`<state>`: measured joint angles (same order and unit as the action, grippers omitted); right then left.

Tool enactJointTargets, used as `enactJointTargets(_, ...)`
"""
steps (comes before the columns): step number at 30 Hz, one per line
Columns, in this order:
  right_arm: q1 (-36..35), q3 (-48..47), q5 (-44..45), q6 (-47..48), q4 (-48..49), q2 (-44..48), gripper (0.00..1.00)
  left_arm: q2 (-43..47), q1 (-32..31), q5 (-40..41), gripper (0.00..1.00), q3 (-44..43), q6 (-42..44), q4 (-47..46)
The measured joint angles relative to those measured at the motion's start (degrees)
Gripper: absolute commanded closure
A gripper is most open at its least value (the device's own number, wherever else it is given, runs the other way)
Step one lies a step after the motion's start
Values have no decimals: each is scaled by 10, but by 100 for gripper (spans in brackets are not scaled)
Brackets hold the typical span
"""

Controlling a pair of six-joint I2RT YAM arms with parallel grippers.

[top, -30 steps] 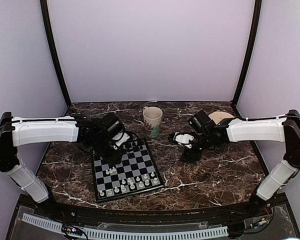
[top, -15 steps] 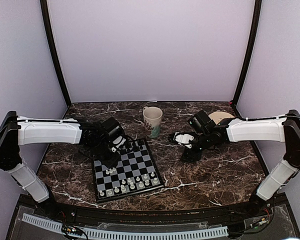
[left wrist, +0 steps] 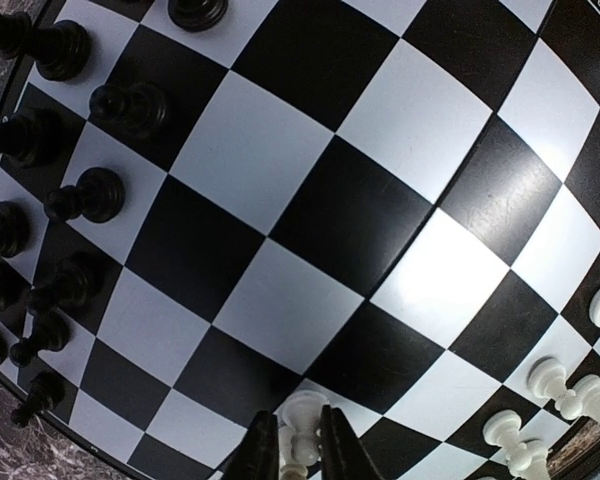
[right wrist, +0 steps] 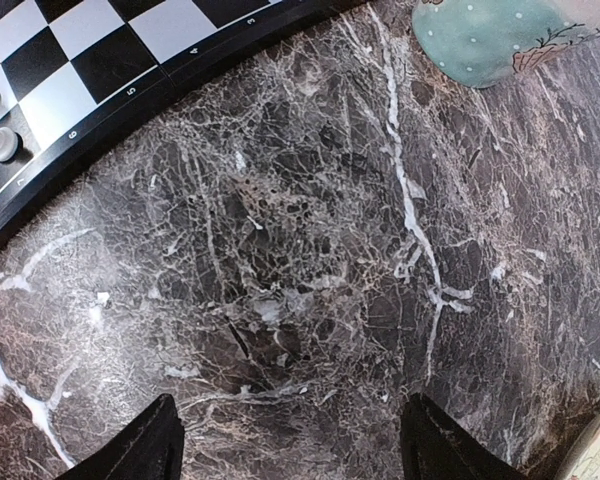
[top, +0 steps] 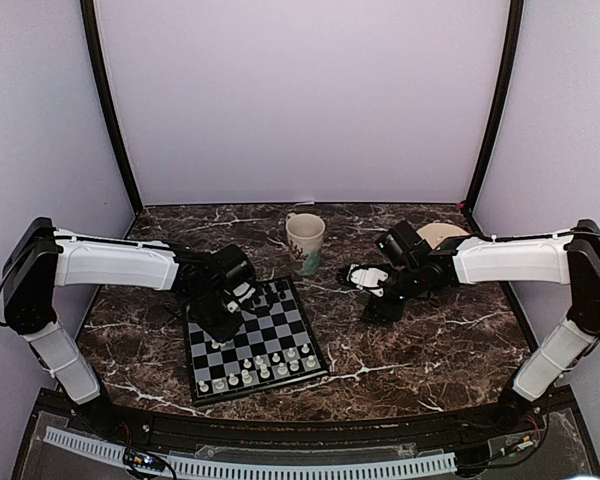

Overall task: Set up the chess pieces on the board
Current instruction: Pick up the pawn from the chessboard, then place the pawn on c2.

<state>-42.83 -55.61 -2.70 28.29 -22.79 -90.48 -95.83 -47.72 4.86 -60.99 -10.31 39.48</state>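
The board [top: 280, 325] lies on the marble left of centre. White chess pieces [top: 252, 372] fill its near rows, and black chess pieces [left wrist: 98, 195] stand along its far side. My left gripper [top: 220, 318] hangs low over the board's left part. In the left wrist view the left gripper [left wrist: 299, 452] is shut on a white piece [left wrist: 302, 420], which stands on the board [left wrist: 250, 150]. My right gripper [top: 382, 303] is open over bare marble right of the board. In the right wrist view the right gripper [right wrist: 292, 455] has nothing between its fingers.
A cream and teal mug [top: 305, 243] stands behind the board, and the mug [right wrist: 490, 40] also shows at the top of the right wrist view. A beige round plate [top: 442, 234] lies at the back right. Purple walls close in the table.
My left arm has moved toward the near side over the board, and its jaws have narrowed onto a white piece. The right arm has not moved.
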Motion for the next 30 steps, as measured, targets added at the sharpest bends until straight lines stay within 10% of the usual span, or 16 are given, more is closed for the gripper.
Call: enactJointTargets(30,-4,0,11,2,0,0,26,42,-61,-137,98,3,65,29)
